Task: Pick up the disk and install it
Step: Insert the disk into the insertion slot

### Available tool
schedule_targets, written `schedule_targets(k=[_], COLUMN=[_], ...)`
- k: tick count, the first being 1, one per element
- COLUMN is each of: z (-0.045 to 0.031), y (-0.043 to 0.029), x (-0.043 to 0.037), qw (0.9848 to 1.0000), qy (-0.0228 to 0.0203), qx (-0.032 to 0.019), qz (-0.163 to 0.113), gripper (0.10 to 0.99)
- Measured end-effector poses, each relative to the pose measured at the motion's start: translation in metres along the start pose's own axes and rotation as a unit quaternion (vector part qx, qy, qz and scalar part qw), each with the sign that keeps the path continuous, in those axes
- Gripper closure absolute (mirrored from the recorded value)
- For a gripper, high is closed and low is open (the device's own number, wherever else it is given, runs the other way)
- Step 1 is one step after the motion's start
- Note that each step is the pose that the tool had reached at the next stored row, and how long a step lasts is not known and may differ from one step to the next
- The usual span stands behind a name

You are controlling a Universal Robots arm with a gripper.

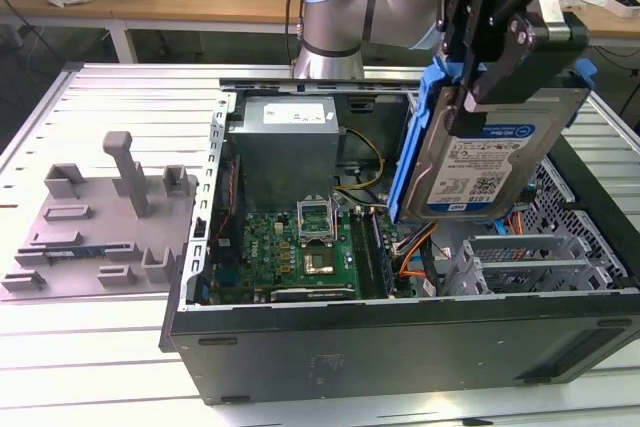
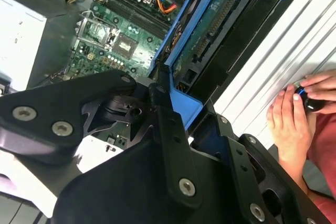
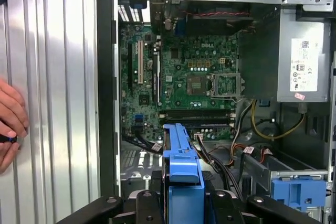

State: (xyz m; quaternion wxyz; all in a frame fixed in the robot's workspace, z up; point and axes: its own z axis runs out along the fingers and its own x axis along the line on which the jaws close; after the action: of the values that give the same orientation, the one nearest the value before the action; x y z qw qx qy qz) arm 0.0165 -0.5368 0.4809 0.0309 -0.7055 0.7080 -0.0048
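Observation:
The disk [image 1: 490, 162], a silver hard drive with a white-and-blue label and a blue carrier frame [image 1: 408, 147], hangs tilted in the air above the right side of the open computer case [image 1: 400, 337]. My gripper [image 1: 470, 97] is shut on its upper edge. In the second wrist view the disk's green circuit-board side [image 2: 210, 30] and blue frame [image 2: 181, 100] run out from between the black fingers [image 2: 168, 145]. The first wrist view looks along the blue frame's edge [image 3: 181, 166], with the drive bay area [image 3: 273, 166] of the case below.
Inside the case are the motherboard [image 1: 300, 247], the grey power-supply box [image 1: 285, 142], cables [image 1: 415, 247] and a blue latch [image 3: 296, 190]. A grey fixture plate [image 1: 90, 217] lies on the slatted table [image 1: 100, 367] at the exterior view's left. A person's hand [image 2: 294, 114] rests beside the case.

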Motion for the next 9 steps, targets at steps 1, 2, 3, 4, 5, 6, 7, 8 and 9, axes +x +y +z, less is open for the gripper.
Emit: schedule_targets(k=[1, 2, 3, 4, 5, 6, 7, 8, 9], z=[0.0005, 0.0011, 0.0018, 0.0022, 0.0026, 0.0032, 0.0037, 0.0046, 0.0053], y=[-0.0015, -0.0034, -0.0060, -0.0077, -0.0094, -0.0124, -0.0146, -0.0181, -0.0205], x=[0.0001, 0.0002, 0.0003, 0.0004, 0.0004, 0.0005, 0.0006, 0.0008, 0.0010], qw=[1.0000, 1.0000, 1.0000, 1.0000, 1.0000, 1.0000, 1.0000, 1.0000, 1.0000], qy=[0.0007, 0.0018, 0.0030, 0.0036, 0.0043, 0.0052, 0.0059, 0.0069, 0.0074], qx=[0.0000, 0.0000, 0.0000, 0.0000, 0.0000, 0.0000, 0.0000, 0.0000, 0.0000], qz=[0.000, 0.000, 0.000, 0.000, 0.000, 0.000, 0.000, 0.000, 0.000], gripper=[0.718, 0.718, 0.718, 0.718, 0.718, 0.718, 0.718, 0.718, 0.718])
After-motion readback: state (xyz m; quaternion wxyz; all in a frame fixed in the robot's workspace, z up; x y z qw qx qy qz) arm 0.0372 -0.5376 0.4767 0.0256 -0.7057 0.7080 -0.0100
